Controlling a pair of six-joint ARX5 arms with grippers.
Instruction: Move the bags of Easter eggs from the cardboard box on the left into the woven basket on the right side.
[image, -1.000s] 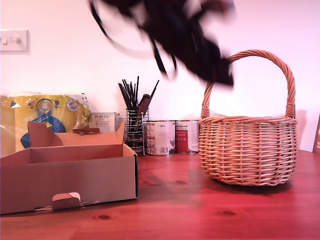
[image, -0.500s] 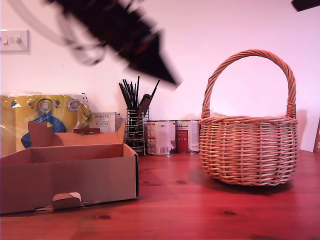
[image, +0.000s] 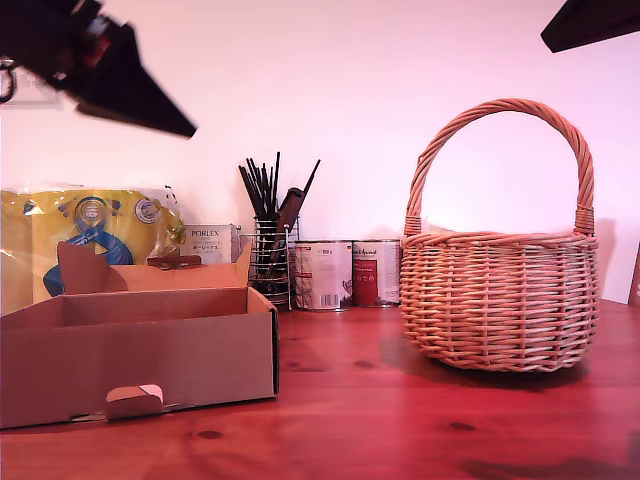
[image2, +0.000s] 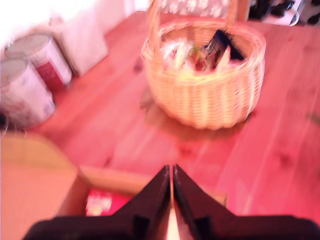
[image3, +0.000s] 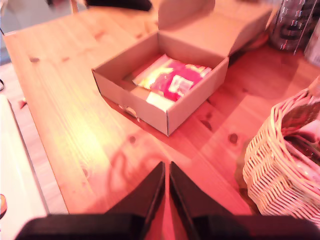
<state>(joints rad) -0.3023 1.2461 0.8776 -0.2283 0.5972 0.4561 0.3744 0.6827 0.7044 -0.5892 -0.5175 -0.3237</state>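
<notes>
My first gripper (image2: 171, 187) hangs high over the shallow brown corrugated cardboard box (image: 140, 350), at the exterior view's upper left, pitched down toward the desk; its black jaws are pressed together with nothing between them. My second gripper (image3: 166, 185) is up at the exterior view's upper right, above the round light-tan wicker basket with the arched handle (image: 500, 300), where only a dark corner of it shows; its jaws are likewise closed and empty, aimed down at the red-brown wooden desk (image: 400, 420) between box and basket.

The one cardboard box stands at the exterior view's left with its rear flap raised and its tuck tab in the front wall. Inside it, in my second wrist view, lie the remaining crinkly sweet packets (image3: 170, 82): a red-and-white one on top, a pale yellowish one beside it and a white one toward the front wall, three as far as I can tell, overlapping. The one basket stands well apart at the exterior view's right; my first wrist view shows several packets already in it (image2: 200, 52), one of them dark, the count too blurred to give.

Behind, along the wall: one large yellow plastic pack with blue print (image: 95, 235), one small white carton (image: 208, 243), one silver wire holder of dark utensils (image: 270, 255), and two tins (image: 345, 273) side by side.
</notes>
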